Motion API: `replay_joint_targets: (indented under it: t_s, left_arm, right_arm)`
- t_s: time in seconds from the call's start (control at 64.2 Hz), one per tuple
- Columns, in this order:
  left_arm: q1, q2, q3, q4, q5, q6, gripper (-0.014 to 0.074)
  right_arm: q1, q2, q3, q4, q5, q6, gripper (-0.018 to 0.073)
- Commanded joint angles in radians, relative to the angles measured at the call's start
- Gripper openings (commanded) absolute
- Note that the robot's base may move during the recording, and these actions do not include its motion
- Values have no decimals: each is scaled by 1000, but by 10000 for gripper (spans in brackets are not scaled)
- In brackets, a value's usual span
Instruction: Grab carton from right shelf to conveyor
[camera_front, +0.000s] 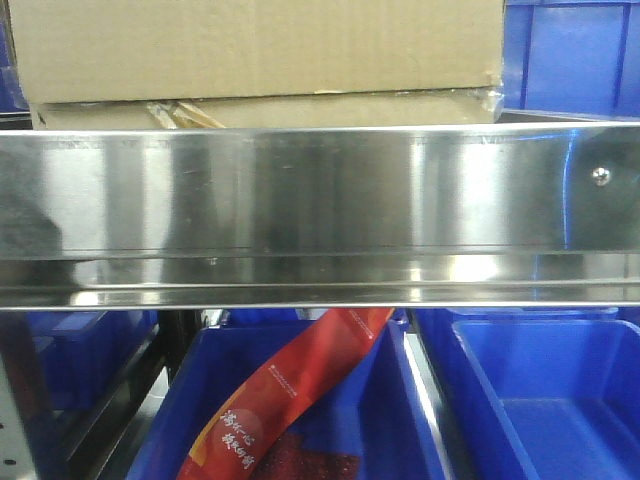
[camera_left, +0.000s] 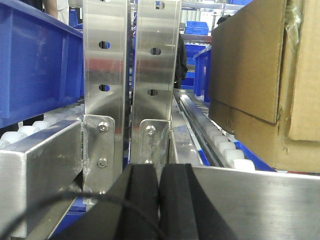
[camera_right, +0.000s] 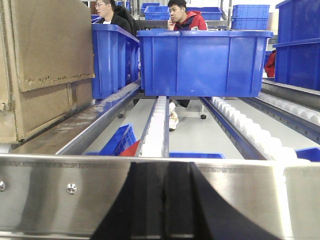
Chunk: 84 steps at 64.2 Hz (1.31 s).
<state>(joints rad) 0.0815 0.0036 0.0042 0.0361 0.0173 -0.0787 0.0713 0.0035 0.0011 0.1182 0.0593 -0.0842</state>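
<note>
The carton (camera_front: 260, 45) sits above and behind the rail (camera_front: 320, 200). Below the rail, a packet (camera_front: 300, 385) lies in the left bin (camera_front: 388, 432).

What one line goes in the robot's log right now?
stage: before grasp | carton: on shelf, untouched | left pincer: shut, empty | right pincer: shut, empty
</note>
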Motion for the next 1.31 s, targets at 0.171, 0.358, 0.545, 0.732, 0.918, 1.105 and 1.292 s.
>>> replay_joint_targets:
  t_s: [0.171, 0.358, 0.545, 0.732, 0.918, 1.105, 1.292]
  left_arm:
    - [5, -4, -4, -7, -17, -1, -8]
    - [5, -4, -4, -7, -17, -1, -8]
    - [5, -4, -4, -7, -17, -1, -8]
    - [5, -4, -4, -7, -17, -1, -8]
    - [5, -4, -4, -36, -83, -1, -8]
    - [3, -4, -39, -23, -183, -1, -8]
    - [2, 50, -354, 133, 189, 1, 125]
  right_arm:
    - [-3, -4, -1, -9, -23, -4, -69]
    - [-3, -4, -1, -9, -23, -4, -69]
    - [-3, -4, -1, -9, -53, -4, -69]
    - [-3, -4, -1, -9, -91, -4, -69]
    - [-3, -4, -1, -9, -144, -4, -69]
    - [-3, -4, -81, -9, -95, -4, -69]
    - [-1, 14, -323, -9, 137, -4, -69]
